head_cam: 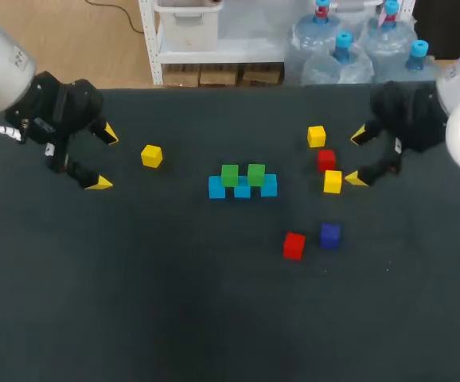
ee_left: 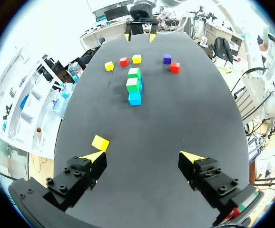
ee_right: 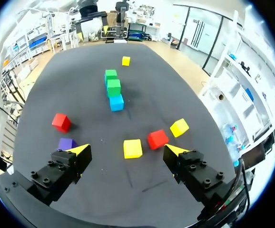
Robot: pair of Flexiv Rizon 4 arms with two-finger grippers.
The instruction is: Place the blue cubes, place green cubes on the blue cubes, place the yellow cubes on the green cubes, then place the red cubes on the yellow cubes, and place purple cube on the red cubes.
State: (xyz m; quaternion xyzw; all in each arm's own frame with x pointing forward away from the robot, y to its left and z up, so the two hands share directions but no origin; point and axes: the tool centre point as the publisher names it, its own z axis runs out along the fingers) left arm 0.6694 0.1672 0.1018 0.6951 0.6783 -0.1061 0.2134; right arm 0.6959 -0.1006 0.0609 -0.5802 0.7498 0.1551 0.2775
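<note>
Two green cubes (head_cam: 229, 175) straddle seams of the blue row (head_cam: 269, 185), building a pyramid. Left jaws open, empty; right jaws open, facing the yellow cube (head_cam: 333, 181) right of the row.

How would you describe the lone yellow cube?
From the blue and green stack mid-table, look toward the left gripper. The yellow cube sits between them, alone; the other two yellow cubes flank a red cube by the right gripper.

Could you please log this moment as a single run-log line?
blue cubes: row of three | green cubes: two on blue | yellow cubes: none stacked | left tool: open, empty | right tool: open, empty
</note>
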